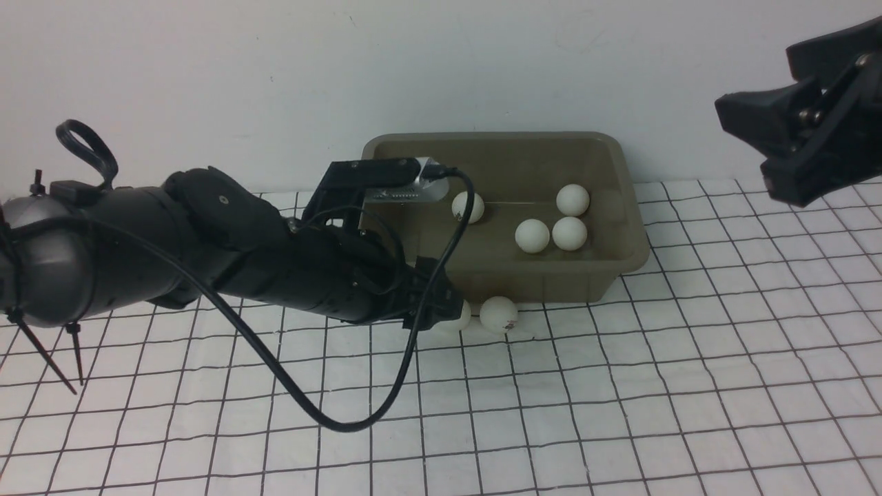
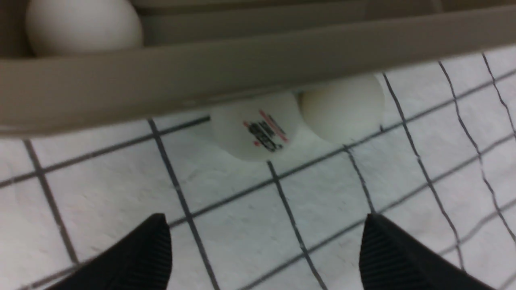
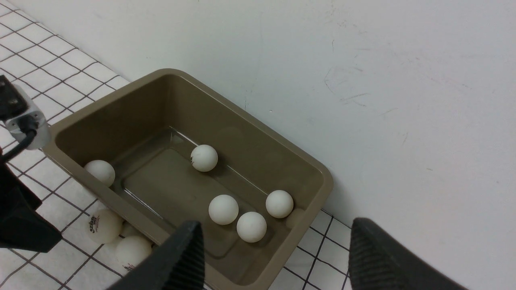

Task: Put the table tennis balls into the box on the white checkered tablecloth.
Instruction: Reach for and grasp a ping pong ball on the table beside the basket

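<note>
White wall stands behind the surface, which is covered by the white checkered tablecloth [image 1: 620, 386], slightly wrinkled. The box [image 1: 623, 207], an olive-grey plastic tub with a flared rim, sits on the cloth close to the wall.

Five table tennis balls [image 3: 223, 209] lie inside the box. Three are grouped toward its right end, two of them touching. One [image 3: 204, 158] rests alone near the back wall, and another [image 3: 99, 172] sits in the front left corner. From the front, only four of these show; the left arm's silver wrist camera [image 1: 413, 186] hides that corner.

Two more balls remain outside on the cloth, just beside each other and tucked under the rim against the box's front wall. One, the logo ball [image 2: 256, 129], shows a red and black print; its neighbour, the plain-faced ball [image 2: 342, 108], shows no mark from the left wrist.

The left arm [image 1: 241, 255] reaches low across the cloth to the box's front left. The left fingers [image 2: 137, 257] are spread wide with only bare cloth between them. They point at the two outside balls and stand apart from both. A black cable [image 1: 331, 413] loops from the wrist camera down onto the cloth.

The right fingers [image 3: 383, 257] are parted and hold nothing, raised well above the surface to the right of the box.
</note>
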